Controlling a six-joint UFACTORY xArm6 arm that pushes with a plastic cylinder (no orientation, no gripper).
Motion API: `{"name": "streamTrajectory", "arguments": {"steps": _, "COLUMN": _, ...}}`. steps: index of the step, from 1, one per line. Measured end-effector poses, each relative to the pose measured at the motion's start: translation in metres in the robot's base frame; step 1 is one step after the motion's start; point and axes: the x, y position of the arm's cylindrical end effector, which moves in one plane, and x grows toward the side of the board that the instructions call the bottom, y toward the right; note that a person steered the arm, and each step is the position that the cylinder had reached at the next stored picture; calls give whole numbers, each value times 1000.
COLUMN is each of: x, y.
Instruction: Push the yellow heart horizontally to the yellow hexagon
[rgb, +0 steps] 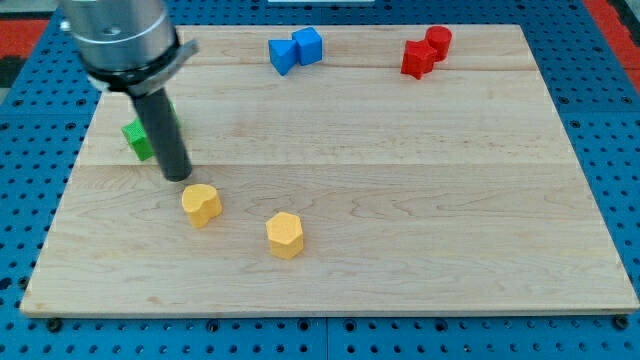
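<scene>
Nearest: yellow hexagon (285, 235), right of yellow heart (201, 204), a gap between. We set our tip (177, 177) bare, holding nothing, just far-left of the heart, placed to shove rightward. Far: green block (139, 139), blue blocks (296, 50), red blocks (425, 52).

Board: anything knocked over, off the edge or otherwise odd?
Nothing stands out. The yellow heart and yellow hexagon sit flat and apart on the board. My tip is just above-left of the heart. Blue blocks and red blocks pair up near the view's top; a green block is partly hidden behind the rod.
</scene>
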Motion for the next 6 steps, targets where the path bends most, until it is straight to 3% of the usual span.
{"name": "streamTrajectory", "arguments": {"steps": 1, "x": 26, "y": 10}}
{"name": "streamTrajectory", "arguments": {"steps": 3, "x": 66, "y": 128}}
{"name": "streamTrajectory", "arguments": {"steps": 4, "x": 69, "y": 116}}
{"name": "streamTrajectory", "arguments": {"steps": 6, "x": 106, "y": 188}}
